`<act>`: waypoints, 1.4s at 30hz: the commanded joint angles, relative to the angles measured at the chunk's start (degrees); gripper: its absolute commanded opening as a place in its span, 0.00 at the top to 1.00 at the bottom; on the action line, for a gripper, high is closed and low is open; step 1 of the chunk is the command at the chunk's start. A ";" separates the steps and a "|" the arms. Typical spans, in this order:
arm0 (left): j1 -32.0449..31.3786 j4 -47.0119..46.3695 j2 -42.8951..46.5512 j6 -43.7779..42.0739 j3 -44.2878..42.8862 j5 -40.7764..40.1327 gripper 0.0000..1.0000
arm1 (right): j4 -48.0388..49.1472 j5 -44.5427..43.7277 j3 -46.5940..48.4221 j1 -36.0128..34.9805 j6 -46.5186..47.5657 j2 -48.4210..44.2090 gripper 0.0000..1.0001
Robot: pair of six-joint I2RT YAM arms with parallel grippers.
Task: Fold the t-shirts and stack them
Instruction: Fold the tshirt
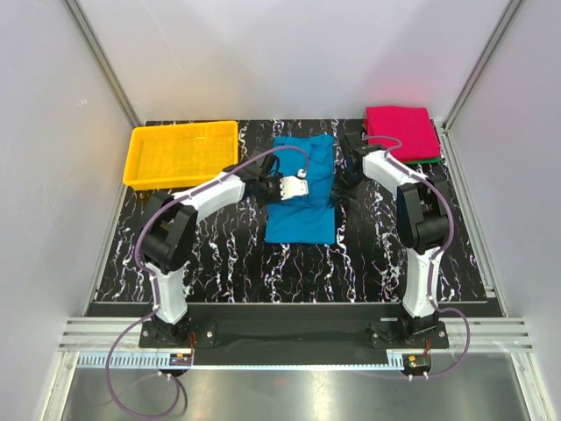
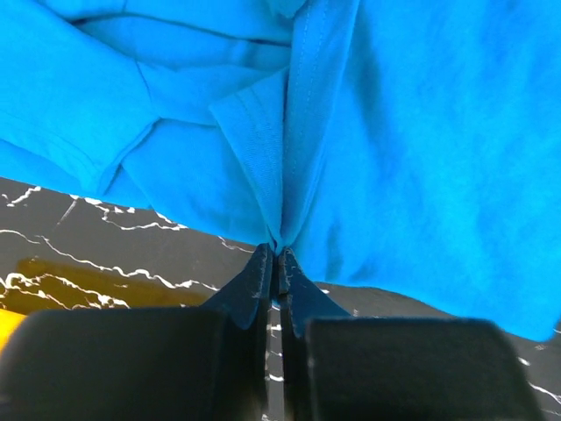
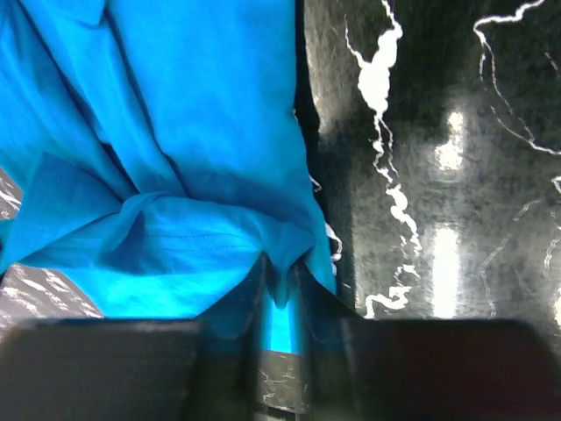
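Observation:
The teal-blue t-shirt (image 1: 302, 189) lies partly folded in the middle of the black marbled table. My left gripper (image 1: 282, 186) is shut on a fold of the blue cloth (image 2: 289, 175) at the shirt's left side. My right gripper (image 1: 338, 186) is shut on the shirt's right edge (image 3: 219, 175), cloth pinched between the fingers. A folded magenta-pink shirt (image 1: 401, 131) lies at the back right on top of a dark green one (image 1: 424, 160), of which only an edge shows.
A yellow plastic tray (image 1: 181, 151) stands at the back left. Aluminium frame posts and white walls close in the table on both sides. The table (image 1: 228, 254) in front of the blue shirt is bare black marble.

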State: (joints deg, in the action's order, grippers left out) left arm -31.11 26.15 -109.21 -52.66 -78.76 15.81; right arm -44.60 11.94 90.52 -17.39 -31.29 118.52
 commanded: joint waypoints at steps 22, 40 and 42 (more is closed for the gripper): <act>6.68 6.44 10.33 15.84 2.29 13.07 0.40 | 12.42 7.13 -6.52 -3.35 -1.41 -5.25 0.88; -5.97 -0.40 9.54 4.24 15.57 4.05 0.28 | 3.73 -0.43 7.14 -0.81 2.37 1.65 0.82; -6.41 -0.14 9.37 3.18 16.35 3.00 0.28 | 3.29 -0.08 1.63 -0.98 1.67 -2.40 0.73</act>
State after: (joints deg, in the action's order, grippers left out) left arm -37.19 30.02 -99.59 -45.95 -63.02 22.46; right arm -39.05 12.51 96.84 -18.00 -30.24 125.29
